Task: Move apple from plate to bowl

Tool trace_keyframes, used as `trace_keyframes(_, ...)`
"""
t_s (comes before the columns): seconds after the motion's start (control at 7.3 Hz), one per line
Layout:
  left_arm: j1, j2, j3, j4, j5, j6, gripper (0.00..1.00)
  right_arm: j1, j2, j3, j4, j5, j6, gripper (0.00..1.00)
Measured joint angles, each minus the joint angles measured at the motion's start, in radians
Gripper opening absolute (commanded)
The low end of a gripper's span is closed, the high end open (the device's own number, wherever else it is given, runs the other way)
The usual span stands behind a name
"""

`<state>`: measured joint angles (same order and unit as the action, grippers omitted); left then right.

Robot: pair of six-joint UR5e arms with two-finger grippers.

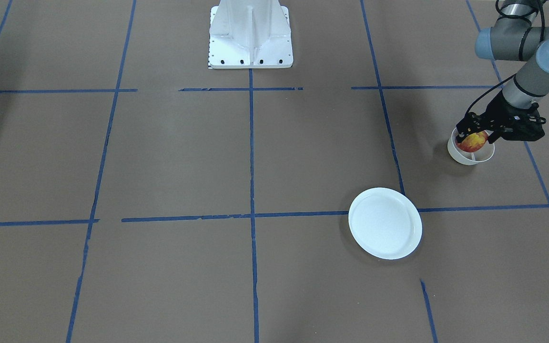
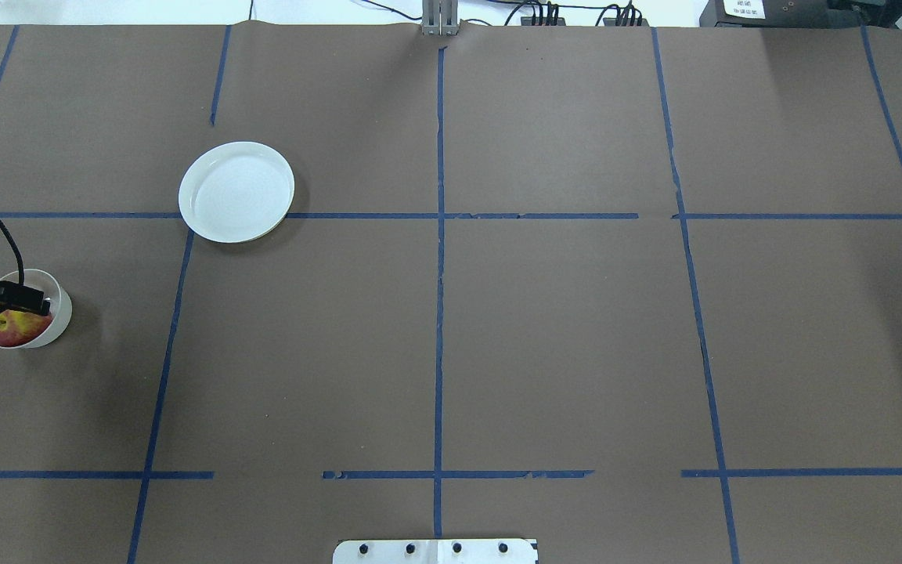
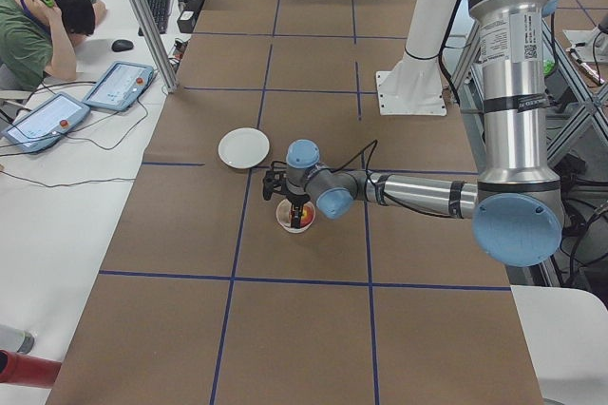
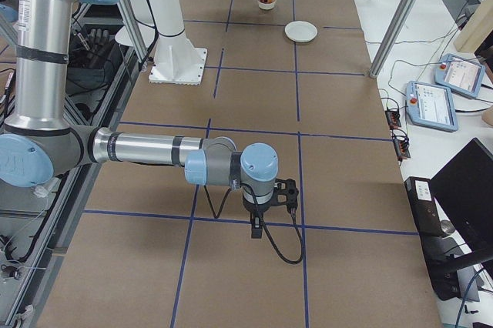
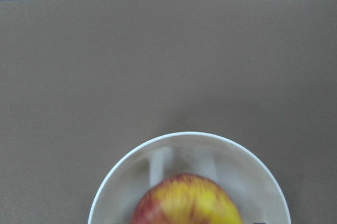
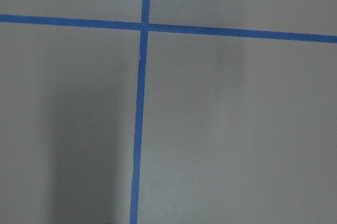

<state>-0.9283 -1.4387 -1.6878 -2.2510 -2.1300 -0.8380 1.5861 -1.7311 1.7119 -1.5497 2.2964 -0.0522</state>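
Note:
The apple [image 1: 473, 140] sits low inside the small cream-white bowl [image 1: 465, 158] at the table's left end; it also shows from overhead [image 2: 9, 329] and in the left wrist view [image 5: 187, 200]. My left gripper [image 1: 477, 138] reaches down into the bowl with one finger on each side of the apple and is open. The white plate [image 1: 384, 224] lies bare, apart from the bowl, toward the table's middle. My right gripper [image 4: 266, 220] hangs over bare table at the far end; I cannot tell whether it is open or shut.
The robot's white base [image 1: 250, 33] stands at the table's middle edge. Blue tape lines [image 2: 439, 235] cross the brown table cover. A person [image 3: 43, 29] sits at a side desk with tablets beyond the table's far edge.

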Motion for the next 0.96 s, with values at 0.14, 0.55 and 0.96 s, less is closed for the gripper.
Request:
trace_keyframes(0.14, -0.002, 0.000, -0.004, 0.001, -0.003, 0.002, 0.99, 0.000, 0.000, 0.000, 0.000, 0.000, 0.000, 1.00)
trace_keyframes(0.55, -0.035, 0.000, -0.023, 0.014, -0.078, 0.081, 1.00, 0.000, 0.001, 0.000, 0.000, 0.000, 0.000, 1.00)
trace_keyframes(0.96, -0.272, 0.028, -0.045, 0.237, -0.136, 0.539, 1.00, 0.000, 0.000, 0.000, 0.000, 0.000, 0.000, 1.00)
